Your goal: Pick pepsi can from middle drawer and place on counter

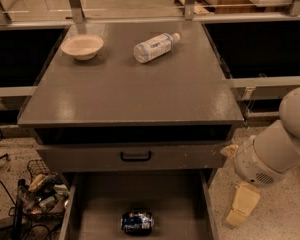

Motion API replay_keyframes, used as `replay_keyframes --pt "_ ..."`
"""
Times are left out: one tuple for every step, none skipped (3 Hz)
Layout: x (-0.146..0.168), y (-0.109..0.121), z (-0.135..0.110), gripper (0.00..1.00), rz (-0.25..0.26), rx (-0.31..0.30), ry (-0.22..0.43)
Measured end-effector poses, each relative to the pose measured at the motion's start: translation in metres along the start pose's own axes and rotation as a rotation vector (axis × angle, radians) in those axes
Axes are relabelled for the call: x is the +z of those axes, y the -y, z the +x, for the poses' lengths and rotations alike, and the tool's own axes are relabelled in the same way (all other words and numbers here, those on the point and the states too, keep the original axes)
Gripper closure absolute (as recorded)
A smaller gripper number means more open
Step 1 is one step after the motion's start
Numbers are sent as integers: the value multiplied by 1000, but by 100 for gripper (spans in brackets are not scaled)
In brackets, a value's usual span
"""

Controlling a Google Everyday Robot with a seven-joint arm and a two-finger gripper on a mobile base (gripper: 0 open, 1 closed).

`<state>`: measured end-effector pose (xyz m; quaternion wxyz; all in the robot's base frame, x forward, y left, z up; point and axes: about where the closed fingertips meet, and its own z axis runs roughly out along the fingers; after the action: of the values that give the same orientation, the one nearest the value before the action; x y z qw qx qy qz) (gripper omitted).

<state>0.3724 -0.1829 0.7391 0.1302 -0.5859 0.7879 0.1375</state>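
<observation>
Evidently I held the end effector (242, 210) right of the can (137, 222), outside the drawer (140, 194), ready to reach in; it was open.

Robot test lab — grey drawer cabinet (190, 156), floor cable clutter (37, 196), end effector (242, 205) low right
</observation>
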Motion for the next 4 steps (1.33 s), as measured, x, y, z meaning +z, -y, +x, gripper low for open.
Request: replay_keyframes --pt "18 -5 4 0 -33 -3 15" --pt "35 -9 5 0 -110 -34 44" --pt "36 -10 6 0 -116 -37 45" --pt "45 -9 8 0 -63 -10 6"
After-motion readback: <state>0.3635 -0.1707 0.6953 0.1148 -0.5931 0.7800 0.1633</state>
